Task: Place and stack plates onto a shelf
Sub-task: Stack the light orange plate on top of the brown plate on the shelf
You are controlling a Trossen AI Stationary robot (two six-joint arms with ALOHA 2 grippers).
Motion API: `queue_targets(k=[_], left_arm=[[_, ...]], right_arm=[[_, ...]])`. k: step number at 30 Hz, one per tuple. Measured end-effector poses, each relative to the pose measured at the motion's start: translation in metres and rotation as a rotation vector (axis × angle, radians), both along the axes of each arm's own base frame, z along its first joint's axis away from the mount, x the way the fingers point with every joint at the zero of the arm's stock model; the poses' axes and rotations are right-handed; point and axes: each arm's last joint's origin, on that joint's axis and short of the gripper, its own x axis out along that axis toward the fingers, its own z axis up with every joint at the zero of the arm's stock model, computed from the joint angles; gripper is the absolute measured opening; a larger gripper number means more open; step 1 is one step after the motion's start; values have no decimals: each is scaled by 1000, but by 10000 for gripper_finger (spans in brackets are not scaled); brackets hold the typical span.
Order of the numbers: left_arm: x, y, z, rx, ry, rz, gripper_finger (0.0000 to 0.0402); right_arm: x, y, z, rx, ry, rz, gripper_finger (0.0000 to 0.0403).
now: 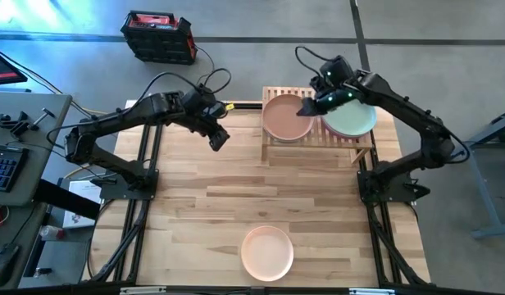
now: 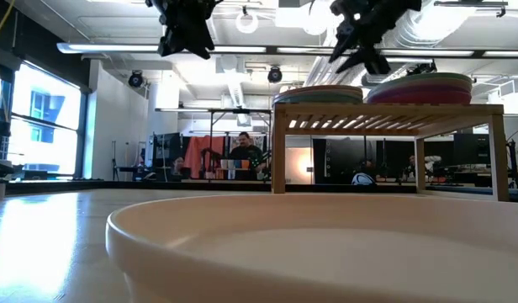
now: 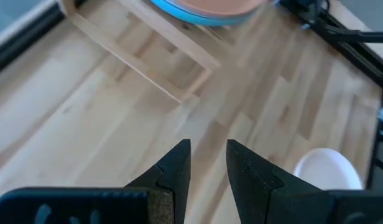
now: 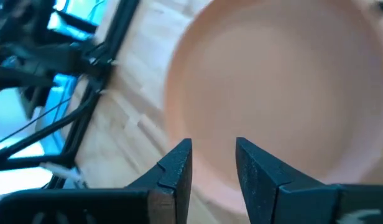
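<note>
The wooden slat shelf (image 1: 318,141) stands at the table's far right and carries two plate stacks. The left stack is topped by a tan plate (image 1: 285,119), which fills the right wrist view (image 4: 272,81). The right stack is topped by a sage plate (image 1: 352,120). In the low view both stacks (image 2: 319,94) (image 2: 420,87) rest flat on the slats. One beige plate (image 1: 267,252) lies on the table near its near edge. My right gripper (image 1: 311,106) hovers open above the shelf, over the tan plate's right rim. My left gripper (image 1: 218,139) hangs open above bare table, left of the shelf.
The butcher-block tabletop (image 1: 203,205) lies bare between the shelf and the beige plate. A black case (image 1: 158,37) sits on the floor beyond the far edge. A keyboard and tools lie on a side desk (image 1: 23,131) to the left. People sit in the room behind (image 2: 242,151).
</note>
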Motion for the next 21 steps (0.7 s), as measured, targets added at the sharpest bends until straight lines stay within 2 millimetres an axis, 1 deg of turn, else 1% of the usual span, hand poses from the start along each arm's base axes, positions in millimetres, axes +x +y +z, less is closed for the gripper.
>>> queue_targets(k=[4, 9, 14, 18, 21], left_arm=[[4, -12, 0, -14, -2, -45, 90], [6, -28, -2, -25, 25, -103, 90], [4, -40, -5, -40, 80, -146, 90], [3, -49, -7, -46, 110, -177, 90], [3, -54, -8, -49, 128, -197, 90]], right_arm=[[9, 27, 9, 10, -30, 53, 101], [28, 65, 10, 41, -3, 101, 101], [44, 112, 9, 40, 50, 99, 101], [51, 151, 8, 25, 77, 77, 101], [55, 178, 3, 21, 106, 77, 101]])
